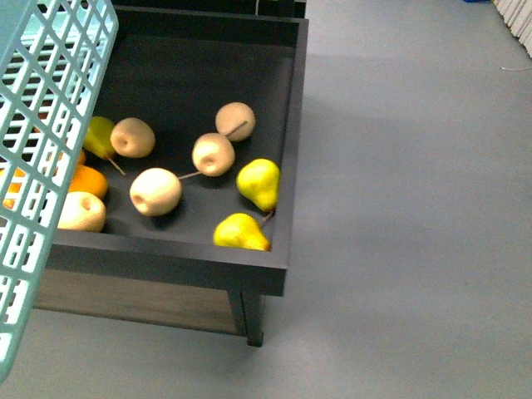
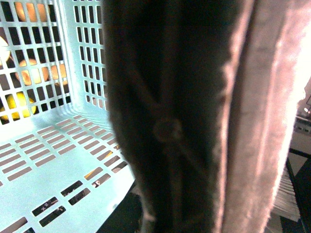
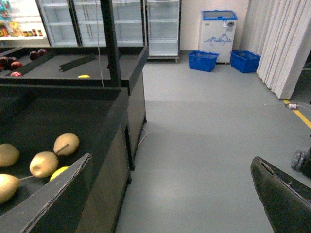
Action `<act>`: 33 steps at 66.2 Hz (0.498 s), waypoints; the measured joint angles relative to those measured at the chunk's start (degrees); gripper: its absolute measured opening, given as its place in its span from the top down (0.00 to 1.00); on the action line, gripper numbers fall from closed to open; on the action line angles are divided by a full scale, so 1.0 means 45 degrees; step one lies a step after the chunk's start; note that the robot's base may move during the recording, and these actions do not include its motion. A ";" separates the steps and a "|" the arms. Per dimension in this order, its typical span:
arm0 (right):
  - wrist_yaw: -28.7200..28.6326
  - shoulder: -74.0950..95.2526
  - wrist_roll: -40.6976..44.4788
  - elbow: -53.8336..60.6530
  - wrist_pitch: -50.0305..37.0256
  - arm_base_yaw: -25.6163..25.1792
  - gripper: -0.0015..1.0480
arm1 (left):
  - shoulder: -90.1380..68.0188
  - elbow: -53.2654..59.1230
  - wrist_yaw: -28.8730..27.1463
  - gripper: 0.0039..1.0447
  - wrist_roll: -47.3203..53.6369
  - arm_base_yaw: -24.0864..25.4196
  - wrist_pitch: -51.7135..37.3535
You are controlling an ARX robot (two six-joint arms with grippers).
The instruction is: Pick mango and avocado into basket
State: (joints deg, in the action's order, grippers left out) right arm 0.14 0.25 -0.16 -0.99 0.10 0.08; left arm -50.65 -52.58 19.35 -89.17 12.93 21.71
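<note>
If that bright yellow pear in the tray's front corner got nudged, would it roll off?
Probably not far. The yellow pear lies on its side; its tapered shape would likely make it curve, not roll straight. The tray's front wall beside it should stop it. Its skin looks smooth and shiny, so possibly slippery.

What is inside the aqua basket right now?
The visible floor and wall of the basket hold no fruit; orange and yellow fruit shows through the slots from outside. A dark blurred shape near the left wrist camera covers the rest.
</note>
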 joint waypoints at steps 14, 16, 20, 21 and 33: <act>-0.0005 -0.0010 0.0005 0.0000 -0.0005 0.0000 0.08 | 0.0005 0.0000 0.0010 0.86 -0.0005 0.0000 0.0005; -0.0019 -0.0024 0.0000 0.0000 -0.0005 0.0000 0.08 | 0.0005 0.0000 0.0005 0.86 -0.0005 0.0000 0.0005; -0.0053 0.0000 0.0000 0.0000 0.0000 0.0000 0.08 | 0.0005 0.0000 0.0000 0.86 0.0010 0.0000 0.0005; -0.0015 -0.0005 0.0000 0.0000 0.0000 0.0000 0.08 | 0.0005 0.0000 -0.0005 0.86 0.0010 0.0000 0.0005; 0.0000 -0.0015 0.0005 0.0000 0.0000 0.0000 0.08 | 0.0005 0.0000 0.0024 0.86 0.0000 0.0000 0.0005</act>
State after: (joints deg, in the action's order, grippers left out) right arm 0.14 0.19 -0.14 -0.99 0.10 0.08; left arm -50.63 -52.58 19.46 -89.17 12.93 21.74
